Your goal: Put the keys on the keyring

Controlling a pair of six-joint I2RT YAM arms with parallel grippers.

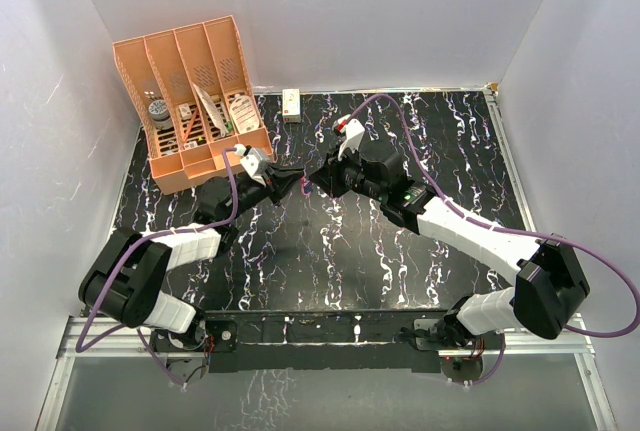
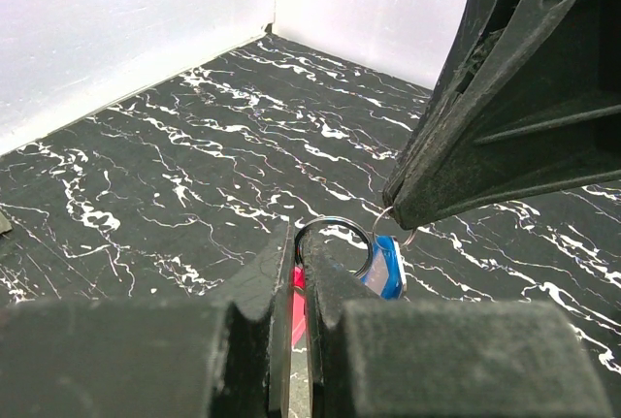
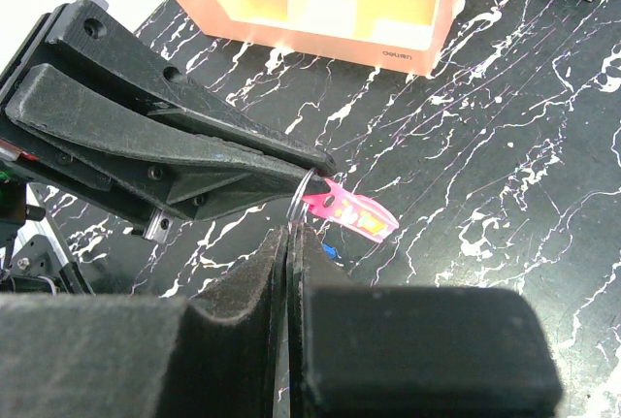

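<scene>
Two robot arms meet over the middle of a black, white-veined desk (image 1: 400, 281), their tips almost touching. The left hand (image 1: 285, 181) is closed on one end of the red-pink keyring (image 3: 351, 211), which it holds above the desk. In the right wrist view the flat pink strip juts out from the left fingertips. Its long axis is close to level and slopes slightly down toward its free end. A thin steel ring (image 2: 335, 221) arches up just beside the clamped end. The right hand (image 1: 318, 179) is pressed together on a small wire loop (image 2: 378, 217). The blue key (image 2: 385, 269) hangs from that loop, long axis near upright, close beside the steel ring. An orange desk organizer (image 1: 190, 101) stands at the far left, and a small white box (image 1: 292, 104) sits at the far edge.
</scene>
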